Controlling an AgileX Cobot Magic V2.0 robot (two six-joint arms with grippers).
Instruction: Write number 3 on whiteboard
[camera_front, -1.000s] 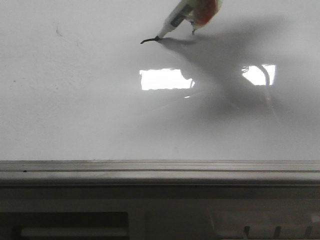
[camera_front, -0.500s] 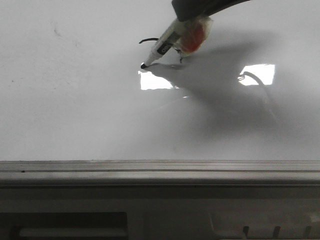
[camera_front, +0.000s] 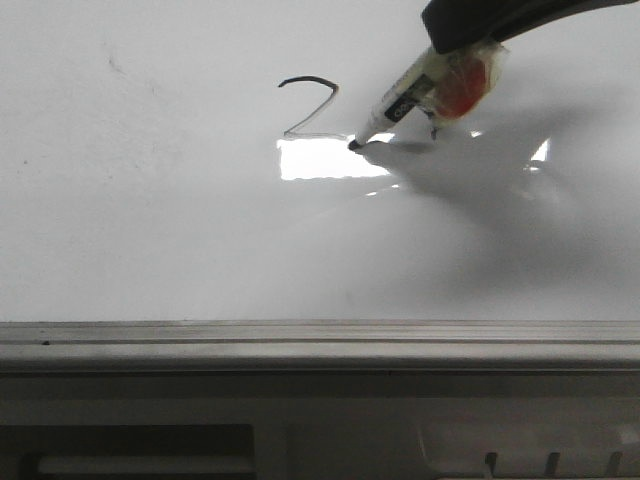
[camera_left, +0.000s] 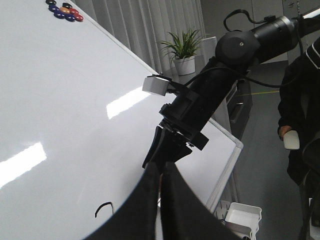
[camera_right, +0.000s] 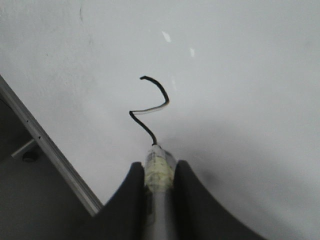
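A glossy, pale whiteboard (camera_front: 150, 220) fills my front view, its ridged grey metal rail (camera_front: 320, 345) running across the bottom and a bright rectangular glare (camera_front: 330, 160) sitting near the middle of the board. Through the left wrist camera I see the room beyond the board: pale curtains (camera_left: 145, 25), a potted plant (camera_left: 184, 50), a cluster of coloured magnets (camera_left: 65, 10) at the board's far corner, and a person in dark clothing (camera_left: 300, 100) standing at the edge of the view. My right arm (camera_left: 220, 85) reaches in over the board, and its right gripper (camera_right: 159, 172) is clamped around a white marker (camera_front: 400, 100), the two dark fingers (camera_right: 134, 190) pressed against either side of the barrel. The marker leans down and to the left in the front view, its black tip touching the board just at the glare's upper right corner. The left gripper (camera_left: 161, 182) hangs above the board with its fingers drawn nearly together on nothing. The number 2 (camera_front: 312, 108) is only partly drawn: a curved top, a faint diagonal stroke and a short line reaching the marker tip, lying just above the glare.
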